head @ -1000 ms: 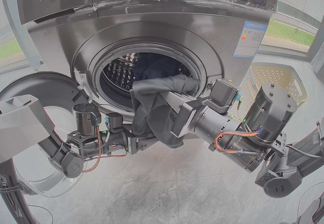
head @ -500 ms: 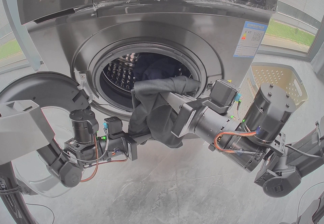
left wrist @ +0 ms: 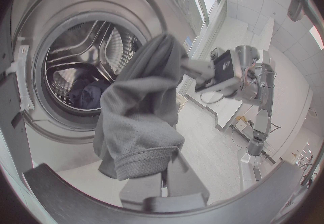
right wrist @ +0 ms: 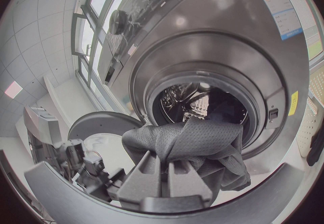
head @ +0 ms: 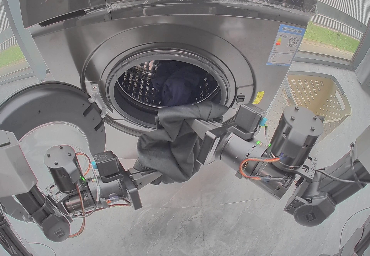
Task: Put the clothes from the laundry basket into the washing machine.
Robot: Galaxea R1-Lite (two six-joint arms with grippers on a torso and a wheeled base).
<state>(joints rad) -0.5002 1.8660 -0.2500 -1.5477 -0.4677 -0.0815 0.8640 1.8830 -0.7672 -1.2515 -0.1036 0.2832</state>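
Presently held: one grey garment, bunched, strung between both grippers in front of the washing machine opening, outside the drum.

Right gripper: fingers pressed together on the garment's upper fold. Cloth wraps over the tips and hides them. The lower rim of the opening lies just beyond these fingers.

Left gripper: fingers closed to a thin slit on the ribbed hem at the garment's low end. The hem covers the tips, so the exact bite is hard to make out. These fingers sit below the right ones, nearer the open door.

Dark clothes: navy heap inside the drum, past the right fingers. The lower part is hidden behind the grey cloth; the number of pieces cannot be told.

Laundry basket: beige, perforated, beside the machine on the outer side of the right fingers. It is largely blocked by the right arm, and its contents are hidden in the head view.

Dark item: at the basket's edge in the right wrist view, cut off, not identifiable.
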